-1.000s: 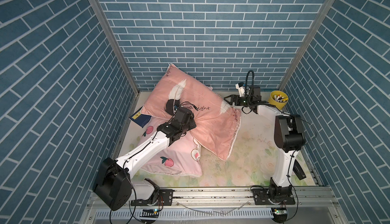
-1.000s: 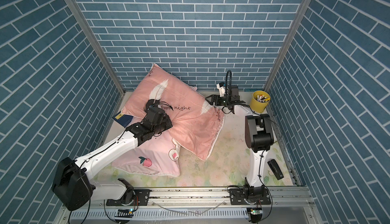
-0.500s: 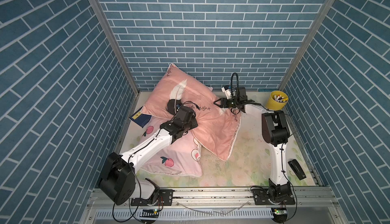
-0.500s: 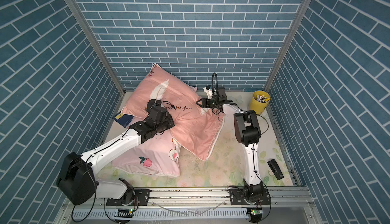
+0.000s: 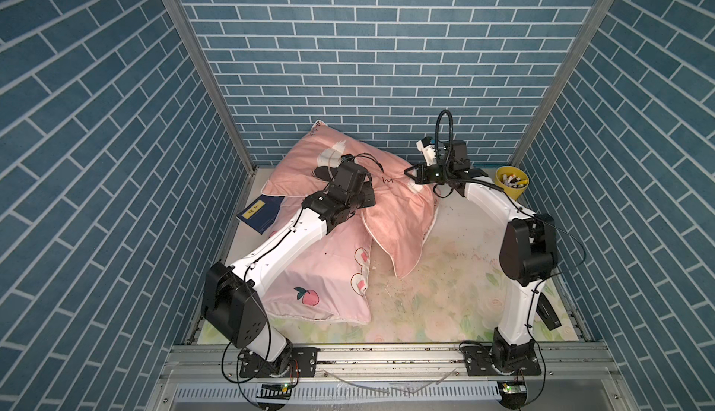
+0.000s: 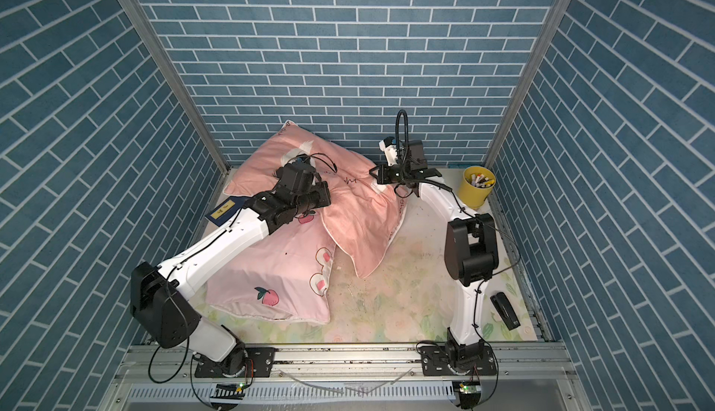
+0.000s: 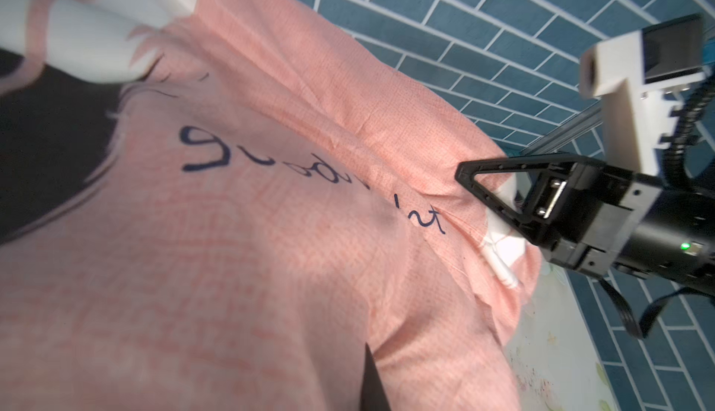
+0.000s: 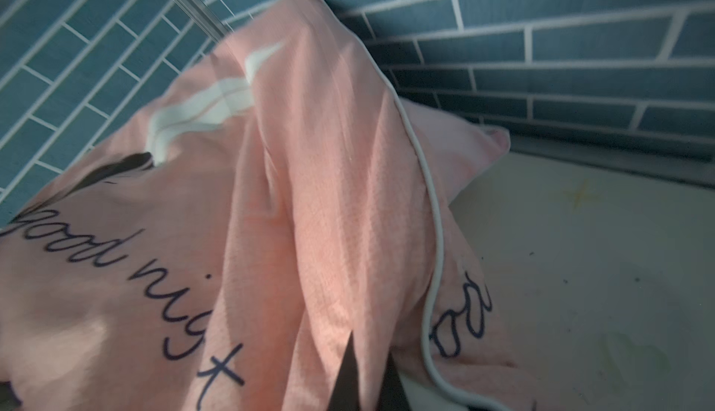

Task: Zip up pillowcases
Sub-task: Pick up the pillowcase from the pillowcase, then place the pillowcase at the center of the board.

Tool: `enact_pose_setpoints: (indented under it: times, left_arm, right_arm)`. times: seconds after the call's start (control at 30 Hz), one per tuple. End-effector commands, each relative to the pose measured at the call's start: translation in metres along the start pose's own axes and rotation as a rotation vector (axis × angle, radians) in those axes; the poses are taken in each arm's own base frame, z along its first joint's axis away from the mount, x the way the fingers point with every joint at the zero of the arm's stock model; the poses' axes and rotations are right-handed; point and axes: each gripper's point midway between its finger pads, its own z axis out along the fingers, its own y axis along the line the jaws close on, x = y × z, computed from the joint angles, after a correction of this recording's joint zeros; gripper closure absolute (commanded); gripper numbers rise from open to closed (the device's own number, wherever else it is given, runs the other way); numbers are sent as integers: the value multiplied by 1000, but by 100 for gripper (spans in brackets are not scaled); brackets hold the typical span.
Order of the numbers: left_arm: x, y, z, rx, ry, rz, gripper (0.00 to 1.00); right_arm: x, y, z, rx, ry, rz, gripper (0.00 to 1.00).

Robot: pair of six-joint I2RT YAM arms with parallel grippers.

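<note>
A salmon-pink pillowcase (image 5: 390, 215) (image 6: 360, 219) with feathers and "good night" script lies tilted over a pale pink pillowcase (image 5: 309, 273) (image 6: 278, 269) printed with a bunny and peaches. My left gripper (image 5: 367, 200) (image 7: 372, 384) is shut on a pinch of the salmon fabric near its middle; only one dark fingertip shows. At that pillow's far right edge, my right gripper (image 5: 411, 173) (image 6: 377, 175) (image 7: 464, 175) (image 8: 369, 380) is shut on a raised fold of the same cloth, beside the white piping (image 8: 433, 235). No zipper shows.
A yellow cup of markers (image 5: 511, 182) (image 6: 478, 190) stands at the back right corner. A blue booklet (image 5: 258, 211) (image 6: 225, 211) lies by the left wall. A black stapler (image 6: 505, 310) rests at the right on the floral mat (image 5: 445, 285). Brick walls close in on three sides.
My right gripper moved left onto the salmon pillowcase's right edge and went from open to shut on a fold of it. The left arm rose and moved farther back, still gripping.
</note>
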Motion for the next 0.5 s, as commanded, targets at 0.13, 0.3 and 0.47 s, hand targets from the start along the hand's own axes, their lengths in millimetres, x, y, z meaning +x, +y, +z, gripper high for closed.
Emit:
enact_pose_setpoints:
  times: [0.13,0.3,0.47]
  left_arm:
    - [-40,-104,-8,181,-136,274,100]
    - [-25,-145,13,279,-90,354,100]
    - [16,-164,50,358,37,396,100]
  right_arm:
    - [-25,51,-89,106,-156,-158,100]
    - [7,30,-134,285,-145,-125,100]
    - [65,8,-167,414,-107,-26,100]
